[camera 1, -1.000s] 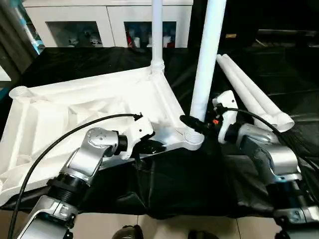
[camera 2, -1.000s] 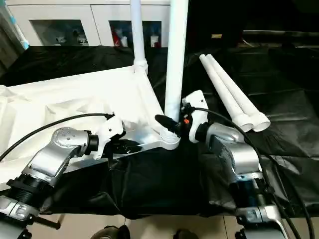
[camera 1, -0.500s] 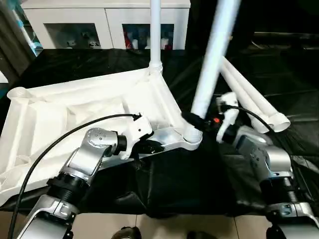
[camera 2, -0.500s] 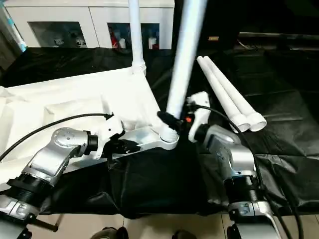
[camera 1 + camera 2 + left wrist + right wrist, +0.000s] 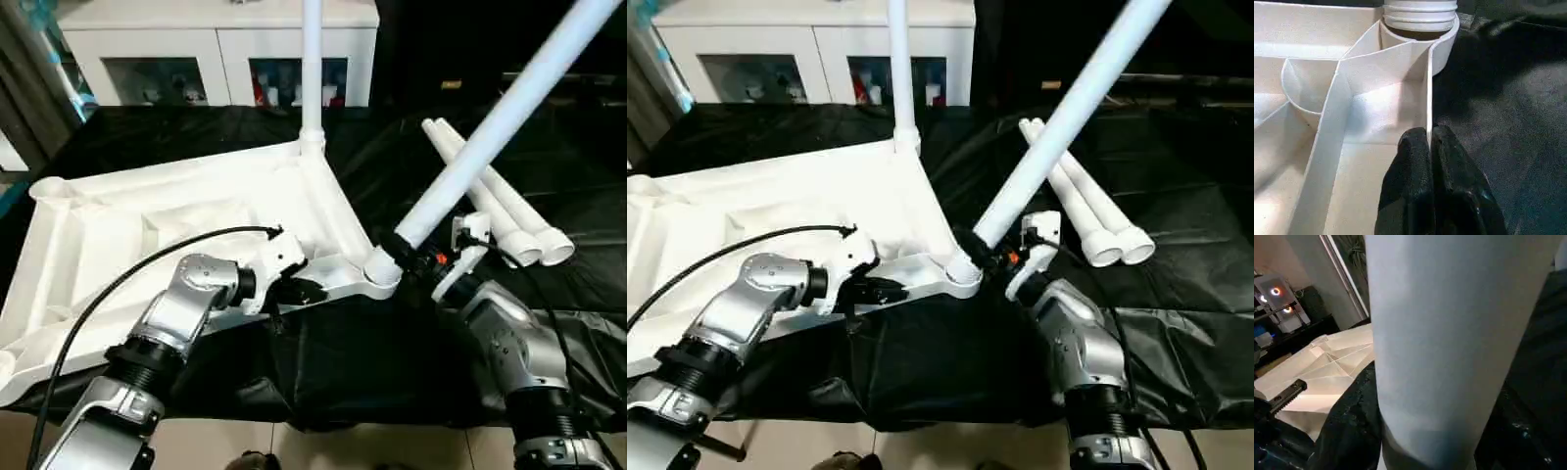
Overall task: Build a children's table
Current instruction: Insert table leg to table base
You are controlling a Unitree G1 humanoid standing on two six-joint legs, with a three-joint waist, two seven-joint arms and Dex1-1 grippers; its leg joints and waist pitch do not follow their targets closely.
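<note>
Black cloth (image 5: 343,362) covers the whole work surface, and behind it you've got a white glass-door cabinet (image 5: 220,59) with small stuff on its shelves.

Your children's table (image 5: 176,225) is lying upside down on the cloth, ribbed underside facing up, taking up the left half of the head view. One leg (image 5: 312,69) stands upright in the far corner socket. Second leg (image 5: 490,127) has its lower end sitting at the near right corner socket (image 5: 380,276), but it's tilted way over, leaning up and to the right rather than standing straight.

Your left gripper (image 5: 299,290) is pinched together on the thin near edge wall of the tabletop, just left of that near right socket. In the left wrist view you can see both black fingers (image 5: 1413,161) squeezing the wall between them, with the threaded end of the leg (image 5: 1420,12) sitting in the socket just past it.

Your right gripper (image 5: 416,257) is clamped around the tilted leg right above the socket, fingers on either side of the tube. The right wrist view is mostly the white tube (image 5: 1449,333) up close.

Two spare legs (image 5: 500,201) lie side by side on the cloth to the right, touching each other, well clear of the tabletop.
</note>
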